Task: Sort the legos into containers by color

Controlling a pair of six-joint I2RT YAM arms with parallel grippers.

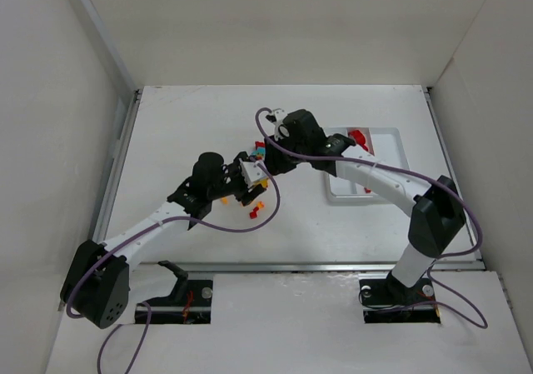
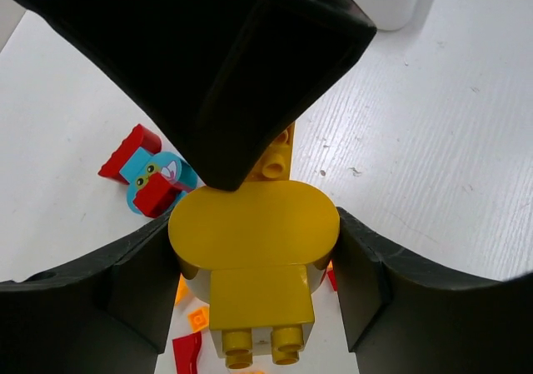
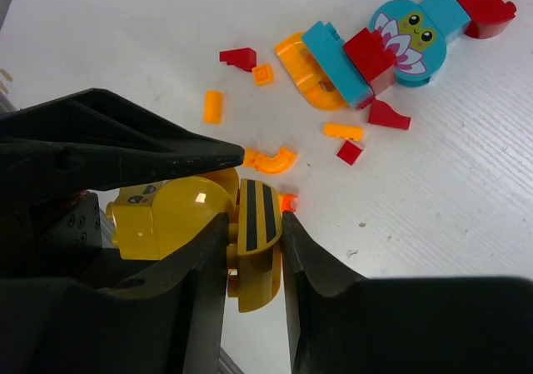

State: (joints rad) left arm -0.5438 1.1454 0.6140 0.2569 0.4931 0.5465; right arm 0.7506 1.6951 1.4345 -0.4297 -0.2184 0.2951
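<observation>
One white tray point(image 1: 396, 145), one yellow bee figure point(image 3: 179, 216), one teal flower-face disc point(image 3: 412, 28), one orange arch point(image 3: 301, 78), three small red chips point(image 3: 236, 56), at least four small orange bits point(image 3: 213, 106).

We see a glossy yellow plastic bee brick point(image 2: 254, 232), its dome catching a highlight, held against matt black plastic fingers point(image 2: 100, 299). The white bench point(image 2: 433, 124) looks matt and finely streaked. The scattered legos point(image 3: 414, 31) are smooth, shiny plastic, as is the white tray point(image 2: 391, 12). A purple cable point(image 1: 237, 226) looks smooth-sheathed.
</observation>
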